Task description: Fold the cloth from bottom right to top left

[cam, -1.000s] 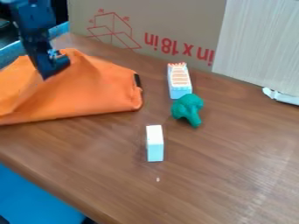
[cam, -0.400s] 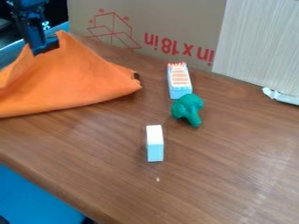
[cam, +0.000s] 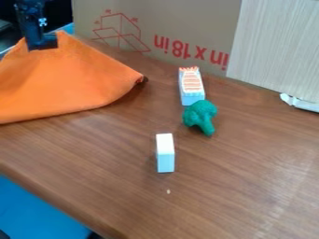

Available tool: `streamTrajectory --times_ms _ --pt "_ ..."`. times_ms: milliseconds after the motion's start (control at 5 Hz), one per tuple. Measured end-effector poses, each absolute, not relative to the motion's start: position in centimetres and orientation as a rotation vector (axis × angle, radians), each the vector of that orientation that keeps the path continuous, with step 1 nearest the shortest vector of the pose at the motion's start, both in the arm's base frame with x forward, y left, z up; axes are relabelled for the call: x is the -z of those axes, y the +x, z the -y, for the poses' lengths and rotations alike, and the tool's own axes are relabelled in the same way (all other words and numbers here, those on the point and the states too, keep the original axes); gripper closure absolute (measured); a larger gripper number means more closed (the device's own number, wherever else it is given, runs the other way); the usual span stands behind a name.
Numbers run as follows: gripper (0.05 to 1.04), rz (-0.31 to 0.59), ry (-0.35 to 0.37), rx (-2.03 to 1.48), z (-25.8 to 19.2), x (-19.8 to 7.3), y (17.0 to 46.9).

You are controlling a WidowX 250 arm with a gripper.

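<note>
At the upper left, the black gripper (cam: 42, 45) holds the raised upper part of the orange cloth (cam: 68, 81), its tips pressed against the fabric. The cloth peaks on both sides of the gripper and slopes down to the table, with its right corner curled beside a small dark patch. Its left part runs out of the view's left edge. What lies under or behind the raised fabric is hidden.
On the wooden table (cam: 237, 186) stand a white and light-blue block (cam: 165, 154), a green broccoli toy (cam: 200, 116) and a light-blue box with an orange-striped top (cam: 191, 86). A cardboard panel (cam: 168, 23) rises behind them, with a pale panel (cam: 277, 46) at the right.
The gripper has moved up and slightly left, drawing the cloth along. The cloth's lower edge and right side have shifted up and left, and its right corner has curled. The other objects have stayed put.
</note>
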State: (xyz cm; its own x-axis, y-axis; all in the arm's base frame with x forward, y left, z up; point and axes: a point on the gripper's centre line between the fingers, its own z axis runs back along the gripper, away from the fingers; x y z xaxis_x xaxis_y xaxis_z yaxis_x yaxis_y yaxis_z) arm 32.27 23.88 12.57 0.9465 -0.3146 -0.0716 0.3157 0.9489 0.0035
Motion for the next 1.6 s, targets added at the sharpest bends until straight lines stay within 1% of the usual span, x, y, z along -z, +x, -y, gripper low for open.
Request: streamTrajectory --times_ms 200,400,600,800,1000,1200,1400,1600 --pt "1.029 -0.110 0.029 0.470 -24.4 -12.1 33.2" --pt "1.029 -0.120 0.072 0.549 -25.3 -12.5 33.9" --pt "1.029 -0.110 0.106 0.578 -26.1 -12.1 34.9" --pt "1.029 -0.119 0.123 0.581 -27.0 -11.7 35.8" --pt "1.029 -0.139 0.110 0.588 -27.6 -10.7 36.5" --pt "1.029 -0.174 0.104 0.605 -28.3 -9.2 37.2" --pt "1.009 -0.218 0.111 0.625 -28.4 -7.9 38.2" --pt "0.864 -0.223 0.107 0.611 -28.6 -7.7 38.6"
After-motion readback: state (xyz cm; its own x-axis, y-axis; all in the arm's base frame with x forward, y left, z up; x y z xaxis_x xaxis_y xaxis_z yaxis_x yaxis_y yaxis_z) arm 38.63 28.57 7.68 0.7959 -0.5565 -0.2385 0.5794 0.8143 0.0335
